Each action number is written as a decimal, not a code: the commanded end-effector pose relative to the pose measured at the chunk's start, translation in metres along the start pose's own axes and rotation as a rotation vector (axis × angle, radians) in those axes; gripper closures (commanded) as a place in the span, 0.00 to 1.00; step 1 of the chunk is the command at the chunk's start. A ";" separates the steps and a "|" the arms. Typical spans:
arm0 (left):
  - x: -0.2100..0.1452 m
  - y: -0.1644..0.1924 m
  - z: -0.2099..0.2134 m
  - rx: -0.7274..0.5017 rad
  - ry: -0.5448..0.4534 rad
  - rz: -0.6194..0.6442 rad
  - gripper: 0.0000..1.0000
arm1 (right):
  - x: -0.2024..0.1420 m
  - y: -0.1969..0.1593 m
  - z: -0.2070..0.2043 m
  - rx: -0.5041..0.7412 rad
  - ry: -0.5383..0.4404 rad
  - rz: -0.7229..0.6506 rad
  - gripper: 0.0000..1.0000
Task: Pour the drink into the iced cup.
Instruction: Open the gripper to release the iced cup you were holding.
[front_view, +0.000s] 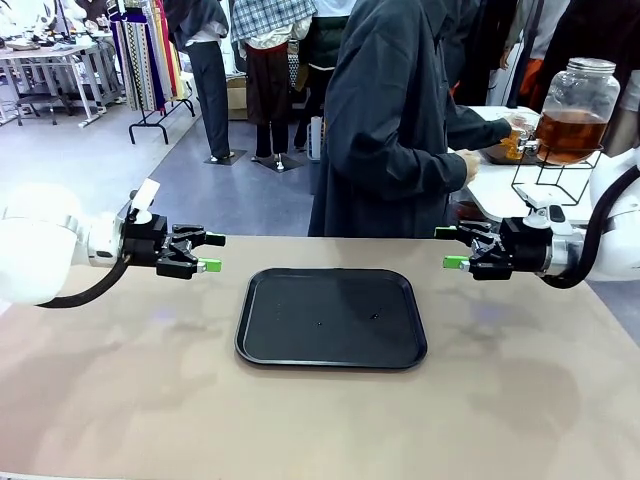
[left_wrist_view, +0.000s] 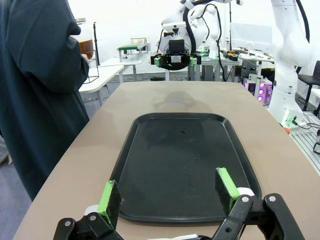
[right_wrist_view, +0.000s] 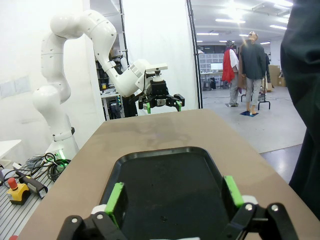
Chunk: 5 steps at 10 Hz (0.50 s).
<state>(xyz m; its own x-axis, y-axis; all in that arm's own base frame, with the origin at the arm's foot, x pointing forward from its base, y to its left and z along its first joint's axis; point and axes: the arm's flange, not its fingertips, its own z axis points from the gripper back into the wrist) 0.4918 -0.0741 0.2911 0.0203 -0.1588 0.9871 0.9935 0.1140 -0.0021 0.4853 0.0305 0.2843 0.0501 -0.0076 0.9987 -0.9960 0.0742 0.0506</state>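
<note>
Above the table (front_view: 120, 400), both grippers open, flanking black tray (front_view: 332, 318)

I see a tan surface (front_view: 120, 380) carrying one black tray (front_view: 332, 318), lying flat at its centre, nothing inside.

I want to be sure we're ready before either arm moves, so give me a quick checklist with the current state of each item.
1. Left gripper open and holding nothing: ok.
2. Right gripper open and holding nothing: ok.
3. Black tray flat on the table between the grippers, nothing on it: ok.
4. Iced cup on the table within reach: not ok; the person's hand is busy at the jar on the side table.
5. Drink ready: cannot tell; it sits in the glass jar in front of the person.
6. Person facing the shared table: not ok; turned toward the jar.
</note>
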 end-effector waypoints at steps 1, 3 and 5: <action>0.002 0.001 0.000 0.003 0.005 0.009 0.00 | 0.006 0.000 -0.002 0.003 0.001 0.004 0.00; 0.002 0.001 0.000 0.003 0.005 0.009 0.00 | 0.006 0.000 -0.002 0.003 0.001 0.004 0.00; 0.002 0.001 0.000 0.003 0.005 0.009 0.00 | 0.006 0.000 -0.002 0.003 0.001 0.004 0.00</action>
<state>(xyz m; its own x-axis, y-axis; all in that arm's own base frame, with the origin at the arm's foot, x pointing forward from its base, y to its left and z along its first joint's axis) 0.4918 -0.0741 0.2911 0.0203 -0.1588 0.9871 0.9935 0.1140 -0.0021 0.4853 0.0305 0.2843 0.0501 -0.0076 0.9987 -0.9960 0.0742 0.0506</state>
